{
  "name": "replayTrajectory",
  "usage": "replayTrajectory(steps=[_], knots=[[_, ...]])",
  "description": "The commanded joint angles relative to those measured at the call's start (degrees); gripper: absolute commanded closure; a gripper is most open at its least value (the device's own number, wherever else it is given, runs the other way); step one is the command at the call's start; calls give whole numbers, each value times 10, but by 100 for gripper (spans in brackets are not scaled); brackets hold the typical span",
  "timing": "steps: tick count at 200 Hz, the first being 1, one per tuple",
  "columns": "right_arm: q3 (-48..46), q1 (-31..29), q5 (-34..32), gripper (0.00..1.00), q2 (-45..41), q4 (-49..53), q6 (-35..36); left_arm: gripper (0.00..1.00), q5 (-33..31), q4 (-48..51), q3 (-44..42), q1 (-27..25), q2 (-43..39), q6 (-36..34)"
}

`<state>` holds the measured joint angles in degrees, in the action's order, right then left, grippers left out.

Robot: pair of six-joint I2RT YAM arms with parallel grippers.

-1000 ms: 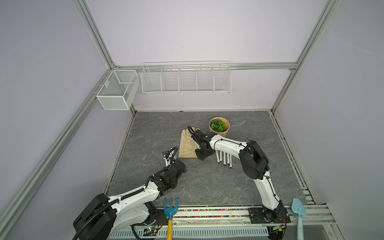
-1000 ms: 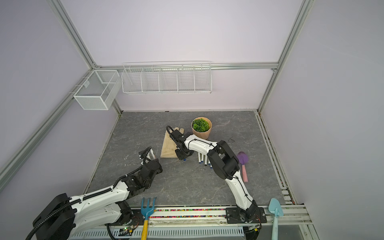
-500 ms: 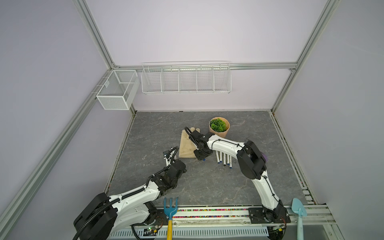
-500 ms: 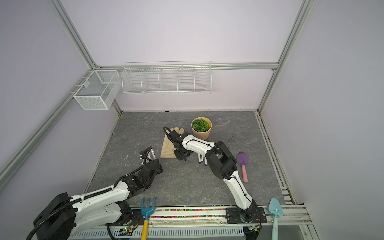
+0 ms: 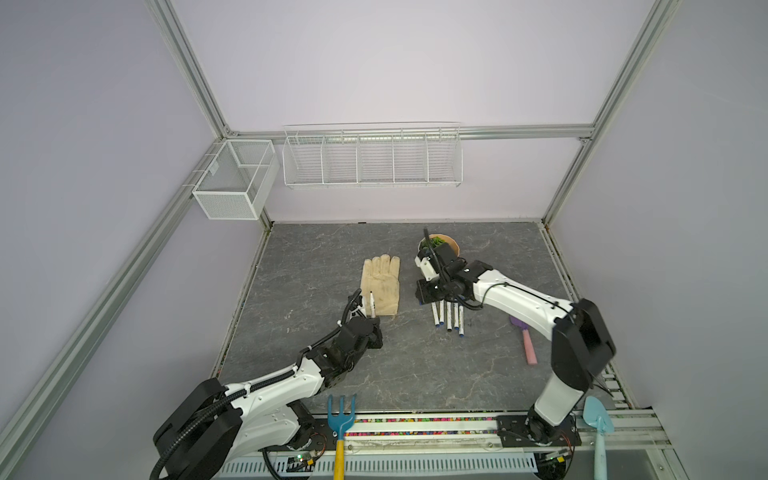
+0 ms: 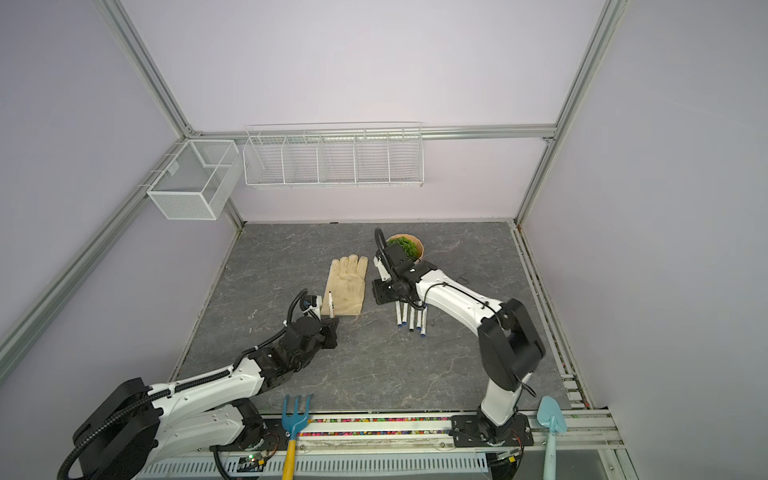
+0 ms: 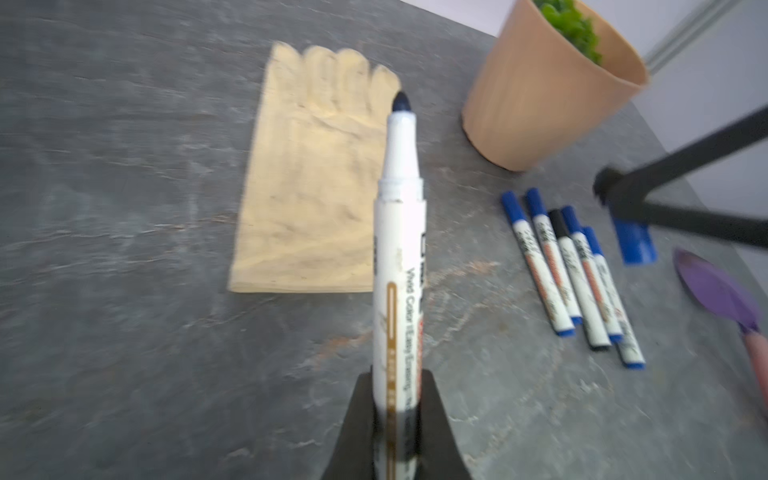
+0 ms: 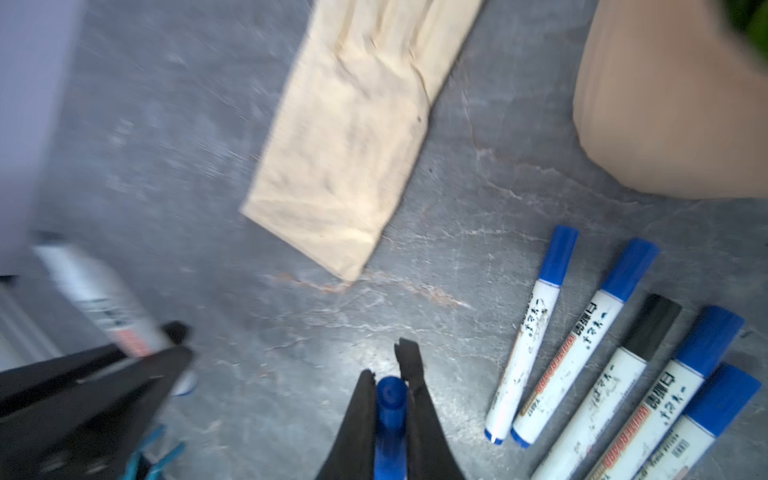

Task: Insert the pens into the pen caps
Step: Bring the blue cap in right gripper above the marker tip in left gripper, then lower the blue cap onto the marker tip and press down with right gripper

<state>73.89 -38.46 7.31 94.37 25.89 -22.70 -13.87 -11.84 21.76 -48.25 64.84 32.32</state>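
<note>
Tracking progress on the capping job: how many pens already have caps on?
5. They lie side by side on the table near the plant pot: four blue-capped pens, one black-capped pen. The uncapped pen in the left gripper isn't counted. None seems hidden.

You are looking into a robotics lab test cell: plain lilac panels boxed in by bare aluminium framing, a grey stone-look tabletop, and a white-and-black left arm and right arm bolted to a rail along its front edge. A wire basket and a mesh box hang on the walls. Items lie about: a work glove, a potted plant, marker pens, a plastic garden fork.
</note>
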Motion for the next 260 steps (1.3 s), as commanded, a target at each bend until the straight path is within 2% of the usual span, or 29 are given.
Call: replayTrajectory(steps=[1,19,39,94,164,260], knots=[[-73,0,64,93,-62,-126,-43,100,137,-76,19,1,19,-56],[-127,-1,77,94,-108,-199,-72,100,182,-110,22,-2,38,-66],[-173,-1,78,94,-143,-273,-98,100,197,-112,37,-16,56,-85],[-188,-1,56,93,-151,-321,-112,100,199,-103,69,-53,86,-120],[-178,-1,29,93,-157,-278,-72,100,187,-98,67,-55,83,-118],[-192,-2,45,93,-166,-247,-58,100,185,-100,73,-55,96,-118]])
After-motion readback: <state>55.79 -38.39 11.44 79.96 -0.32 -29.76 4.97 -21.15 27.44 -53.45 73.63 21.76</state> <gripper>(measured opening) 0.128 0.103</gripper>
